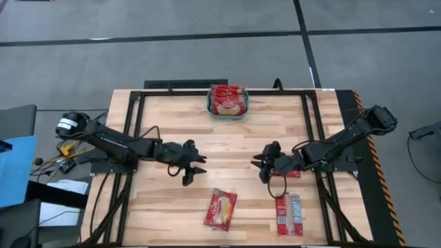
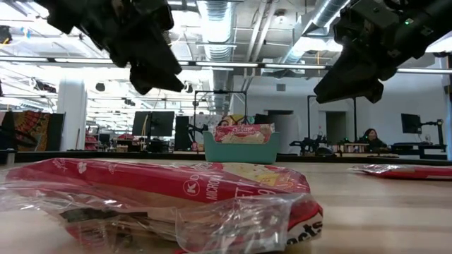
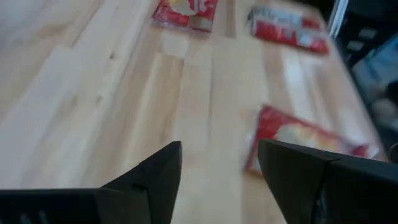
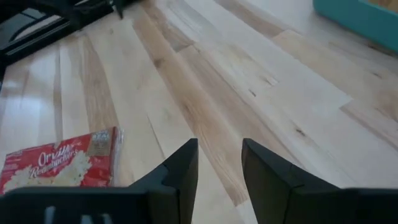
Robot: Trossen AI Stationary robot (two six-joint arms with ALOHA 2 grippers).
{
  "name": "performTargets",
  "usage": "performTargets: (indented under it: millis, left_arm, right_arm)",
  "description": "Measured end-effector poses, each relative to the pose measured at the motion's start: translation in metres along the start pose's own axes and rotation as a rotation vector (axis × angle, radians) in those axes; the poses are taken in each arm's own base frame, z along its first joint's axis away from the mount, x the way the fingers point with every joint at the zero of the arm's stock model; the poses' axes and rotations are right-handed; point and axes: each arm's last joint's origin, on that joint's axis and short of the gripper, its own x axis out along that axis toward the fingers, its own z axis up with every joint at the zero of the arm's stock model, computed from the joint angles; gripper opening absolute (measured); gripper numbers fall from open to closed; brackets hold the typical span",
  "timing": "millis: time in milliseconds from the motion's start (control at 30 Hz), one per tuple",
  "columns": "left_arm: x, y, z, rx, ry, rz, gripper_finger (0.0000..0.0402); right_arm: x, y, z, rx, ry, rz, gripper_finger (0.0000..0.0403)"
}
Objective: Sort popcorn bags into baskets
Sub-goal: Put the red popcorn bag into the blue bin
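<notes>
The teal basket (image 1: 227, 110) stands at the table's far middle with red popcorn bags (image 1: 228, 98) piled in it; the low view shows them above its rim (image 2: 240, 132). Three more bags lie flat on the wood: one near the middle (image 1: 220, 209), one near right (image 1: 289, 213), and one partly under my right arm (image 1: 292, 173). My left gripper (image 1: 195, 172) hovers open left of centre, above bare wood (image 3: 217, 146). My right gripper (image 1: 260, 169) hovers open right of centre, with nothing between its fingers (image 4: 219, 144).
A black metal frame (image 1: 138, 131) runs along the table's left, far and right sides. Bare wood lies between the two grippers and the basket. In the low view the middle bag (image 2: 162, 197) fills the foreground.
</notes>
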Motion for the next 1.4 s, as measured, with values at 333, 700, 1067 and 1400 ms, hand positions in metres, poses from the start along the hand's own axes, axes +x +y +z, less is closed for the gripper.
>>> performTargets:
  millis: [333,700,1067,1400]
  left_arm:
    - [0.031,-0.034,-0.024,0.051,-0.016,-0.006,0.0248]
    - [0.097,-0.046,-0.053,0.262,0.303,-0.196,0.0252]
    - [0.104,-0.017,-0.037,0.222,0.287,-0.345,0.0252]
    - [0.137,-0.006,-0.058,0.206,0.271,-0.516,0.0251]
  right_arm:
    - [-0.003,0.005,-0.002,-0.003,0.000,0.024,0.0153]
    - [0.002,0.001,-0.005,-0.014,0.045,0.011,0.0157]
    - [0.007,-0.009,-0.001,-0.007,0.049,-0.039,0.0158]
    - [0.012,-0.017,0.002,0.009,0.111,-0.037,0.0156]
